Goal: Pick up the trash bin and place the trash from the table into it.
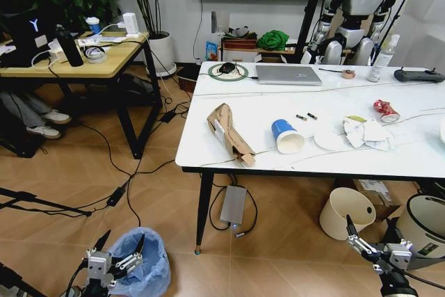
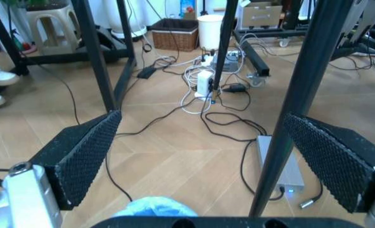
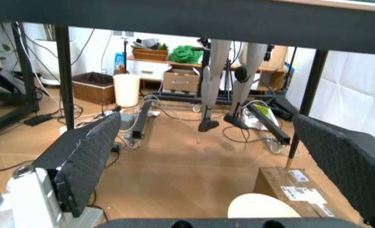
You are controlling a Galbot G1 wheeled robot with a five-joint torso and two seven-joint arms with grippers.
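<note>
The trash bin (image 1: 147, 261), small and lined with a crinkled light-blue bag, stands on the floor at the lower left, short of the table's corner. My left gripper (image 1: 120, 245) hangs open at the bin's near-left rim. In the left wrist view its pads (image 2: 79, 152) are spread wide, and a bit of the blue bag (image 2: 159, 209) shows low between them. On the white table (image 1: 327, 154) lies the trash: folded brown cardboard (image 1: 229, 133), a blue-white cup (image 1: 287, 135), white tissues (image 1: 365, 132), a crushed red can (image 1: 384, 110). My right gripper (image 1: 370, 236) is open and low at the right.
A laptop (image 1: 288, 74) and a spray bottle (image 1: 382, 57) stand at the table's back. A cream bucket (image 1: 346, 212) and a black-rimmed white bin (image 1: 424, 224) sit under the right end. A power brick (image 1: 233, 204) and cables lie on the floor. A wooden desk (image 1: 76, 60) is at the left.
</note>
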